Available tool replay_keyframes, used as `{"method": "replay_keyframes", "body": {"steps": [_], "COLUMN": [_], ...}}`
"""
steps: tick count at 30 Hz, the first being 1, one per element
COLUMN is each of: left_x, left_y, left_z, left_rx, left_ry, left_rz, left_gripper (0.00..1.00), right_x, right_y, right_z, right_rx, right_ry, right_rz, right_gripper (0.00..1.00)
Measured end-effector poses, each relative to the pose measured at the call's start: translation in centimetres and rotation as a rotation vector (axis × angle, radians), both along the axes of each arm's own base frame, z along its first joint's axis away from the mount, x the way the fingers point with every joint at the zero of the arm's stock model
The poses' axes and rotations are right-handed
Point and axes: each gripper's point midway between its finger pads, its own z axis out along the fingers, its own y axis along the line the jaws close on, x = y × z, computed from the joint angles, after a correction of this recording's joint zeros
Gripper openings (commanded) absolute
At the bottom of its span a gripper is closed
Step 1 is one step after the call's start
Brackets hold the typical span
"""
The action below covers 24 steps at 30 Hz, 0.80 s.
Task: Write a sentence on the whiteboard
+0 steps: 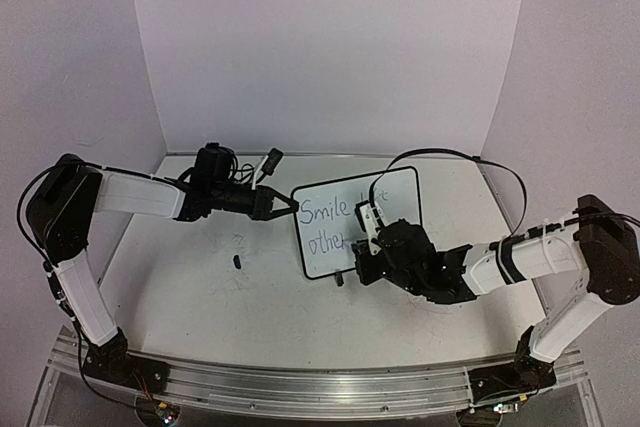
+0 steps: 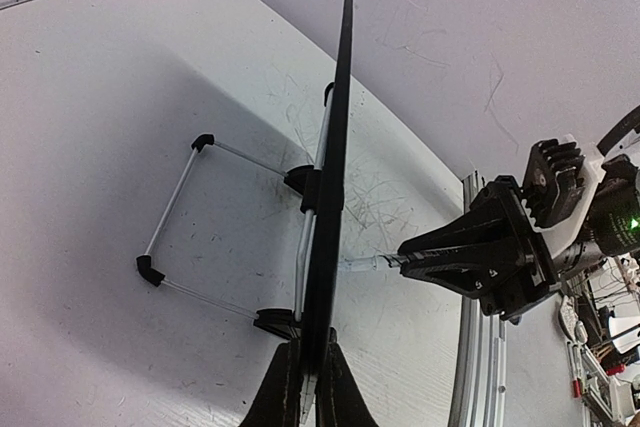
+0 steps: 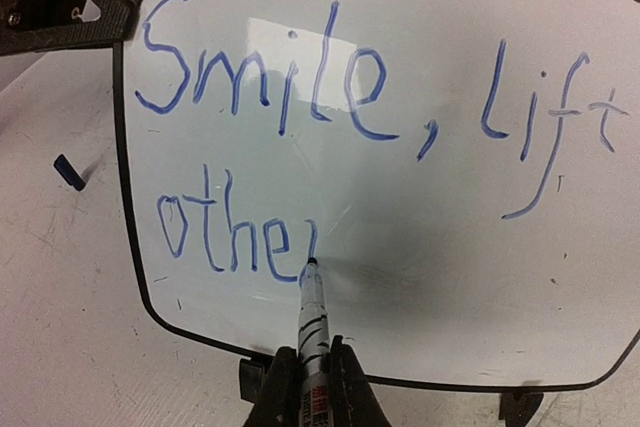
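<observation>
**Marker tip on the second line, board clamped at its left edge**

The whiteboard (image 1: 330,259) stands on its feet near the middle of the counter (image 1: 200,287), between the two arms, with its written face towards the right arm. From the left wrist view it shows edge-on (image 2: 335,147), and a wire stand (image 2: 175,197) with black tips is folded out behind it on the counter.

The left gripper (image 1: 283,207) reaches in from the left. Its fingers (image 2: 275,397) are clenched on the board's black frame, one on each face.

The right gripper (image 1: 365,247) is at the board's front, low and towards the right. Its fingers (image 3: 270,392) are closed round a marker (image 3: 312,327) with a white barrel and black bands. The marker's dark tip touches the glossy surface (image 3: 450,277) on the lower line.

The sentence (image 3: 300,87) is in blue strokes. The upper line reads "Smile, lift". The lower line reads "othe", followed by a short stroke that ends just where the tip rests. To the right of the tip the lower line is bare white. In the top view part of the writing (image 1: 328,215) is hidden behind the right gripper.

A small dark blue piece (image 1: 237,261) lies on the counter to the left of the board, apart from it and below the left arm.
</observation>
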Motion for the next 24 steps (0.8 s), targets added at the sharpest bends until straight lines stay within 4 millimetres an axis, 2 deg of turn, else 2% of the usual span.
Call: {"method": "replay_keyframes", "body": {"steps": [9,13,16,24], "left_x": [0.0,-0.1,-0.1,-0.1], "left_y": [0.0,0.0,0.0,0.0], "left_z": [0.0,0.0,0.0,0.0], "left_rx": [0.0,-0.001,-0.001,-0.001], "left_ry": [0.001,0.002,0.002,0.003], "left_rz": [-0.001,-0.003,-0.003,-0.003], "left_gripper": [0.0,0.0,0.0,0.0], "right_x": [0.4,0.3,0.4,0.5], "right_y": [-0.4,-1.5,-2.0,-1.7], "right_z": [0.7,1.6,1.6,1.2], "right_rx": [0.01,0.044,0.051,0.058], "right_ry": [-0.016,-0.034,-0.031,-0.024], "right_rz": [-0.024,-0.033,-0.041,-0.038], "right_gripper": [0.0,0.0,0.0,0.0]}}
